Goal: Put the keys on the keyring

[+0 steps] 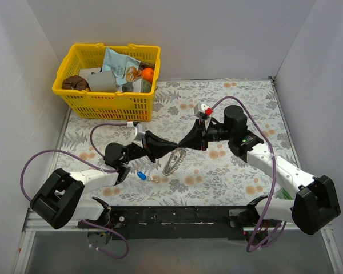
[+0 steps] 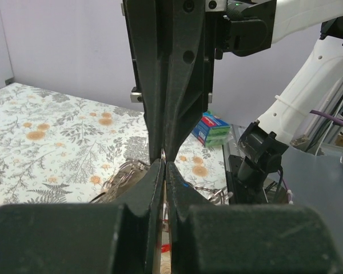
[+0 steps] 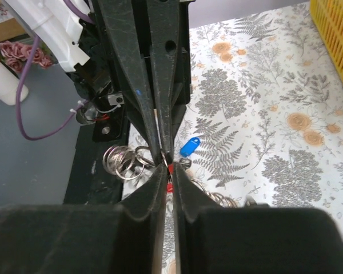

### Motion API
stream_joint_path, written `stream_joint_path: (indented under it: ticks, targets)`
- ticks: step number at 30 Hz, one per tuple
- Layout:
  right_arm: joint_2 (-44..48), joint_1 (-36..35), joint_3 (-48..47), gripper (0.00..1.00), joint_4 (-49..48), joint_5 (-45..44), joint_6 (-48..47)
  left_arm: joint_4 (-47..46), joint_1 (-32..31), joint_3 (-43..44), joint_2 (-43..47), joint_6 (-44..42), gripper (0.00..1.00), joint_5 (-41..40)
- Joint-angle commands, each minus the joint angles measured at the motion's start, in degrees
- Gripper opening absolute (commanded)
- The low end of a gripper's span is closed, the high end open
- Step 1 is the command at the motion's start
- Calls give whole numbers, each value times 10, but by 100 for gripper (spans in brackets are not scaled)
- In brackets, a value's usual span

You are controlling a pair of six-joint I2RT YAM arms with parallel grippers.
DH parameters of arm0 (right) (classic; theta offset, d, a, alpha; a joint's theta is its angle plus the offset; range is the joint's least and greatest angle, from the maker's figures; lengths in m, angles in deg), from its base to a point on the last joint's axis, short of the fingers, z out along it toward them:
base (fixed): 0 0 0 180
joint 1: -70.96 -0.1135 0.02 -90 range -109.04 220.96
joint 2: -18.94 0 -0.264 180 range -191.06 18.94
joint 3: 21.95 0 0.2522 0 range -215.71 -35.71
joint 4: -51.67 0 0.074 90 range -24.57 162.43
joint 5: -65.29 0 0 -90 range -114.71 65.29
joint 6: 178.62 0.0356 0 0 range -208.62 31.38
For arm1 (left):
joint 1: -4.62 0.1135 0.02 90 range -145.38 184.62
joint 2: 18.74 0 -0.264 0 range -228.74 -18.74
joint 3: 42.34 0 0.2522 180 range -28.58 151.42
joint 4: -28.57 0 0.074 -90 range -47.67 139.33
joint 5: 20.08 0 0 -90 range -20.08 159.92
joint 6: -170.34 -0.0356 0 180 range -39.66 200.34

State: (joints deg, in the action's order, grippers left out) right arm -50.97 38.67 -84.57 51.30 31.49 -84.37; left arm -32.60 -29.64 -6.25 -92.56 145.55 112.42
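At frame centre your left tool (image 1: 172, 148) is clamped on the keyring (image 1: 172, 163), whose coils dangle beneath. Your right tool (image 1: 183, 146) meets it tip to tip, narrow around a red key (image 3: 169, 186); I cannot tell if it grips. A blue key (image 1: 142, 176) lies on the surface (image 1: 228, 171), lower left.

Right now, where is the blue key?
Top view: the blue key lies left of centre, just left of the keyring, beside the left gripper.
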Motion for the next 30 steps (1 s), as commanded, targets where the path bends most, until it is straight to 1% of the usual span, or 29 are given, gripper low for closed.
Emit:
stream_joint_path:
  ticks: [1, 2, 4, 7, 9, 10, 12, 13, 14, 15, 16, 17, 18, 19, 20, 22, 23, 25, 26, 29, 30]
  targets:
    - [-4, -2, -6, 6, -18, 0, 5, -223, 1, 22, 3, 4, 0, 5]
    - [-5, -2, -9, 1, -17, 0, 6, -224, 2, 24, 2, 5, 0, 6]
    - [-8, -2, -19, 1, -2, -2, 5, -219, 2, 24, 3, 4, 0, 13]
    - [-6, -2, -35, 1, 32, -14, -13, -185, 1, 27, 13, -15, 0, 28]
    - [-5, -2, -47, 1, 56, -23, -26, -138, 2, 29, 21, -45, 0, 36]
    - [-4, -2, -52, 1, 87, -30, -41, -118, 2, 30, 32, -56, 0, 39]
    - [-5, -2, -71, 1, 118, -45, -59, -53, 1, 33, 46, -90, 12, 41]
    - [-7, -2, -78, 1, 140, -51, -74, -30, 2, 35, 60, -103, 15, 42]
    - [-8, -2, -90, 1, 169, -57, -82, 20, 1, 40, 68, -117, 24, 45]
    - [-9, -2, -96, 1, 185, -63, -90, 47, 1, 43, 75, -141, 28, 49]
    - [-13, -2, -102, 1, 221, -78, -108, 73, 2, 47, 81, -157, 32, 50]
    - [-15, -2, -113, 1, 237, -81, -115, 136, 1, 54, 94, -171, 37, 50]
    - [-16, -2, -117, 1, 249, -92, -121, 170, 1, 68, 99, -184, 43, 54]
    - [-18, -2, -120, 1, 272, -95, -129, 207, 1, 78, 105, -217, 46, 55]
    - [-18, -2, -120, 1, 279, -97, -132, 287, 1, 89, 112, -234, 47, 58]
    - [-18, -2, -122, 1, 306, -105, -141, 365, 1, 126, 113, -291, 49, 66]
    - [-17, -2, -122, 1, 313, -109, -143, 438, 2, 140, 111, -313, 49, 68]
    - [-18, -3, -128, 1, 342, -116, -152, 505, 2, 179, 104, -347, 49, 79]
    - [-19, -3, -131, 1, 352, -120, -158, 559, 1, 191, 98, -378, 49, 83]
    - [-23, -3, -146, 1, 389, -126, -179, 630, 1, 229, 76, -409, 49, 100]
    - [-24, -4, -148, 1, 394, -124, -183, 640, 1, 238, 61, -410, 47, 106]
